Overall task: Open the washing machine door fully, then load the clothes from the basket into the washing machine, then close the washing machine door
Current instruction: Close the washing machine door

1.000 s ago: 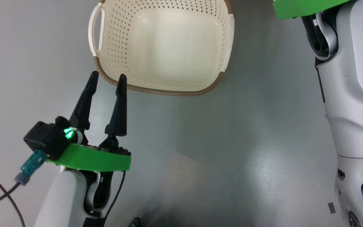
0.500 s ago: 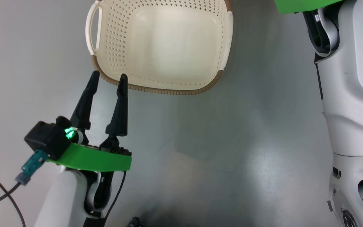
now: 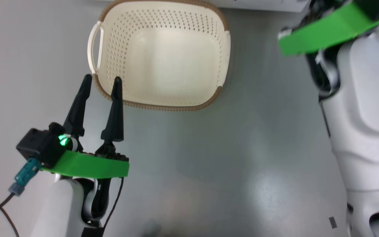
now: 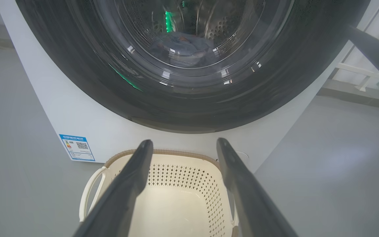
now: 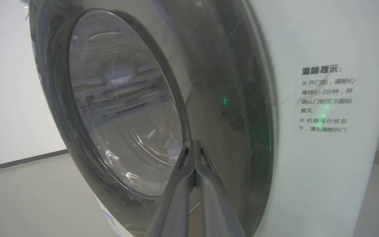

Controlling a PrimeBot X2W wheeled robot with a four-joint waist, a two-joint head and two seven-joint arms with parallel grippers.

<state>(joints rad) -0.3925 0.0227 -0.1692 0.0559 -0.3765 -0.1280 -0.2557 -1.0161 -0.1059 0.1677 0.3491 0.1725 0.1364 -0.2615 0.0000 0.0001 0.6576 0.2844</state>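
The washing machine door [image 4: 189, 98], glossy black with a clear glass window, lies shut against the white washing machine [image 4: 77, 118]. Through the glass the clothes [image 4: 184, 49] show as a bluish bundle in the steel drum. The cream basket [image 3: 163, 56] stands on the floor before the machine with nothing in it. My left gripper [image 3: 101, 79] hangs open over the basket's near left corner, holding nothing; the left wrist view shows the left gripper [image 4: 184, 142] open above the basket [image 4: 176, 200]. My right gripper [image 5: 193, 143] is shut and empty, its tips close to the door [image 5: 127, 115].
Smooth grey floor [image 3: 209, 158] surrounds the basket. A blue label [image 4: 77, 147] is stuck low on the machine's front, and a printed notice [image 5: 324, 98] sits beside the door. My right forearm [image 3: 364, 125] fills the head view's right side. A white wall [image 5: 5, 82] stands behind.
The head camera has shifted, so the basket sits lower and more fully in the picture. The right arm's green wrist bracket now shows lower and tilted. The left gripper stays open.
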